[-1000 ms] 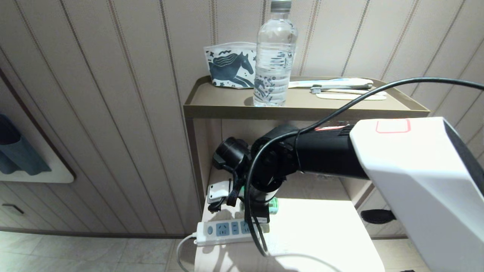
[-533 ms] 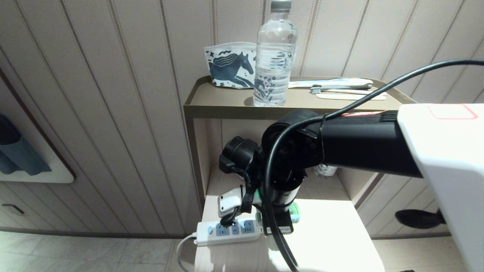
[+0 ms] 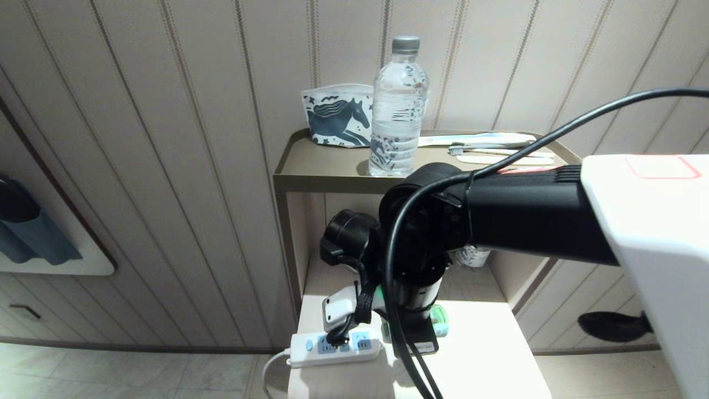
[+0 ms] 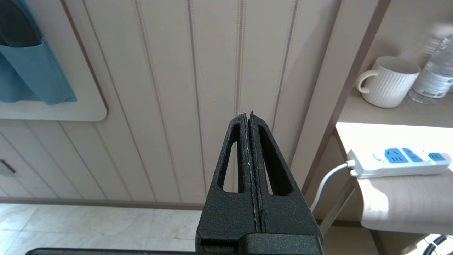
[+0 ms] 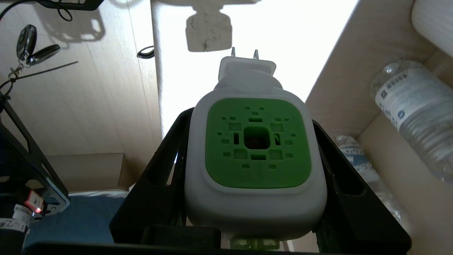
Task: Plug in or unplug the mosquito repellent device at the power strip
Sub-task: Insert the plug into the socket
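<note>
One strip, one device, one mug, three water bottles: one on top shelf, two in lower recess by mug.

Pale wood table, sunlit, strip at near left edge, cord hanging off. Panelled wall behind; tiled floor.

Right tool clamped on device's sides, prongs pointing away, clear of strip. Left tool pressed together, empty, left of table, facing wall.
</note>
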